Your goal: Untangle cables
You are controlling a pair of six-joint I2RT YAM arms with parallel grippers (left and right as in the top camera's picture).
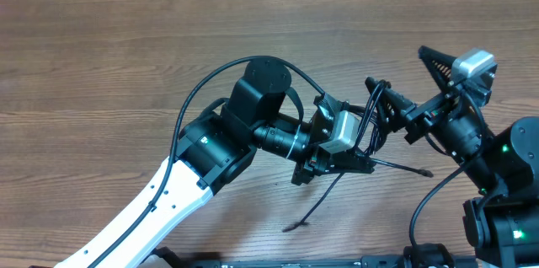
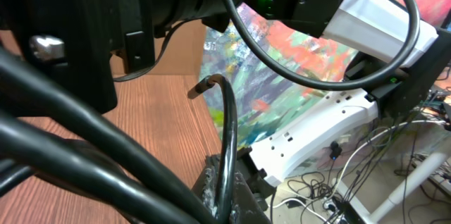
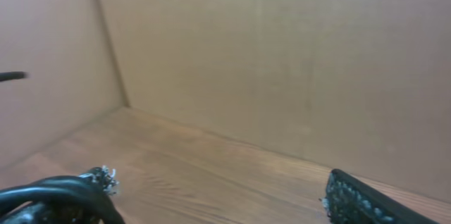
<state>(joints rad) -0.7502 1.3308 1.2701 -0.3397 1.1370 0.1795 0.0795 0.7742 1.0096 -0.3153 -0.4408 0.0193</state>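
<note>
The left claw (image 2: 225, 187) is clamped tight on one of the cables (image 2: 227, 129), which climbs straight out of the pinch and bends over to a plug end (image 2: 201, 86). Only the tips of its fingers (image 2: 208, 182) show at the bottom edge of its own camera, and thick strands of the held cable block much of that view. From overhead this claw sticks out past its own wrist, so the grip can be seen there. The right claw (image 3: 215, 183) stands wide apart with nothing between its fingers. A black cord (image 3: 56, 190) curls just beside one of them, cut off by the frame (touching or not, I cannot tell). Overhead, the knot (image 1: 371, 120) of loops sits between the two claws, and one loose end trails toward the near edge of the wooden surface (image 1: 126, 49) while another reaches out to the right. The loops are lifted off the wood
</note>
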